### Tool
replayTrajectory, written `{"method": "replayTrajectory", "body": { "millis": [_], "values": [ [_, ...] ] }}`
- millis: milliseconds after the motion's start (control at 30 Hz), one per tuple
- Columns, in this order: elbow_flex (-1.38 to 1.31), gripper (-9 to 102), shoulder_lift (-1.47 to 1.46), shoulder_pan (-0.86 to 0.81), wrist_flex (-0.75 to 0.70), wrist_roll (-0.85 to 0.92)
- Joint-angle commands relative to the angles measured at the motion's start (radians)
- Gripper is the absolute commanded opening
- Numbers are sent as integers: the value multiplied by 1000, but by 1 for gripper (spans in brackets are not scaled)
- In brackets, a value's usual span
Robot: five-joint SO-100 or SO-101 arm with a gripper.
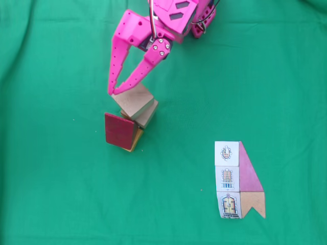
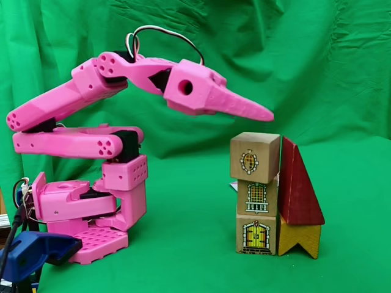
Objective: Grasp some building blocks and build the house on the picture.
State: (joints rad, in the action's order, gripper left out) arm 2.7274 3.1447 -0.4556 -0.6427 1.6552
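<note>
Claw [image 1: 115, 91]: pink, two-fingered, hanging just above the top of the block stack; fingers spread in a narrow V in the top-down fixed view, tips close together yet apart, gripping nothing; in the side-on fixed view [image 2: 266, 115] seen as one tapered point just above the top cube, clear of it.
Arm [image 2: 73, 143]: pink, folded back on itself, base at the left of the side-on fixed view, black and white cables looped over the upper joint.
House [image 2: 269, 198]: standing upright on the green cloth, right of the arm's base in the side-on fixed view; left of centre and under the claw in the top-down fixed view.
Top cube [image 2: 255, 157]: pale wood, round ornament on its face, turned slightly askew on the cube beneath.
Middle cube [image 2: 257, 198]: pale wood, barred window drawing, stacked between the other two.
Bottom cube [image 2: 256, 235]: pale wood, door drawing, resting on the cloth.
Red wedge [image 2: 297, 192]: dark red, point upward, touching the right side of the cube column, seated on the orange-yellow block.
Orange-yellow block [image 2: 300, 237]: notched underneath, beside the bottom cube.
Picture [image 1: 238, 179]: flat on the cloth at lower right of the top-down fixed view, well apart from the house; three white squares in a column, pink triangle and tan notched shape alongside.
Tabletop [image 1: 61, 204]: covered in green cloth, same cloth draped behind.
</note>
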Motion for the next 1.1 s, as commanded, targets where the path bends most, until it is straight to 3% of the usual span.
{"method": "replayTrajectory", "body": {
  "millis": [0,433,733,1067],
  "values": [
    [-28,-5,8,35,6,-5],
    [-26,-5,46,106,-23,-6],
    [-127,-6,80,107,-307,-8],
    [-158,-6,166,109,-494,-6]
  ]
}}
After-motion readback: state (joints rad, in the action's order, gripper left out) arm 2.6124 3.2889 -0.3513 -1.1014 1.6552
